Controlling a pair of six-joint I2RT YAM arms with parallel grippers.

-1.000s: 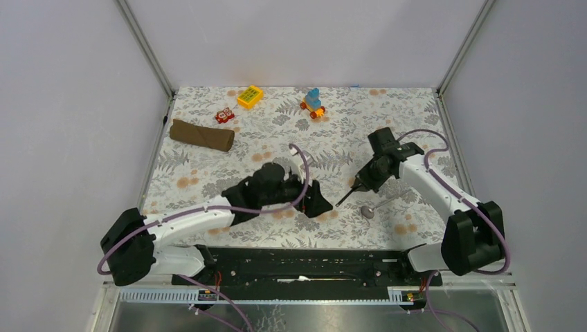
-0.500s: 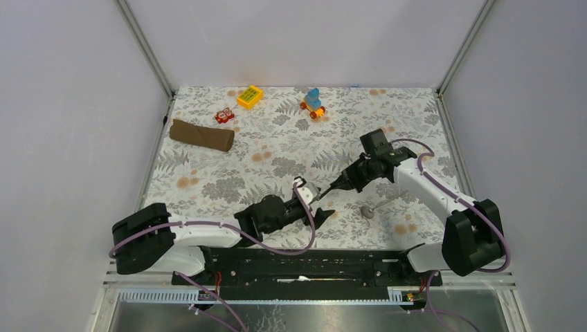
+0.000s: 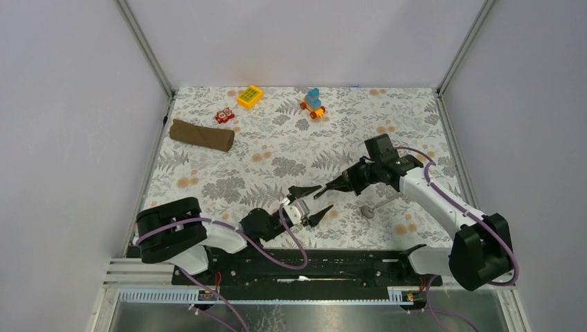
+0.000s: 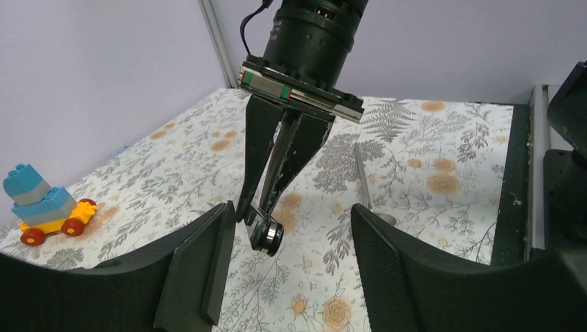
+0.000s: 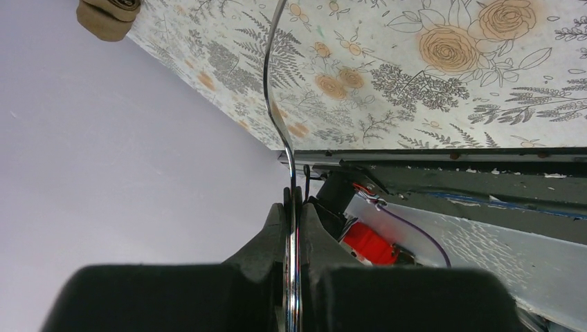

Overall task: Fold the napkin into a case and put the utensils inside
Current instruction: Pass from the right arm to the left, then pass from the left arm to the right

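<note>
**The case sits far off to the left; the utensil I hold points at my other gripper**

The case (image 3: 201, 135) lies near the left edge of the desk (image 3: 415, 111), up toward the far left corner. Its long axis runs roughly along the far edge, tilted a little, with its right-hand end facing the middle of the desk. Nothing is in it that I can see.

The thin utensil (image 4: 265, 232) is clamped in my right gripper (image 3: 339, 185), whose fingers are closed tight on it. It hangs above the middle of the desk, well apart from the case. Its free end slants left and toward the near edge, not toward the case.

My left gripper (image 3: 313, 200) hovers just beside that free end, jaws spread wide and holding nothing. Its arm is the nearer one to the case, so I judge a hand-over to the left would make sense. Otherwise my right arm has a long reach across the desk, and the utensil would need turning into line with the case.

The spoon (image 3: 369, 209) lies on the cloth close to the near edge, just beside my right gripper, handle angled toward the right edge.
</note>
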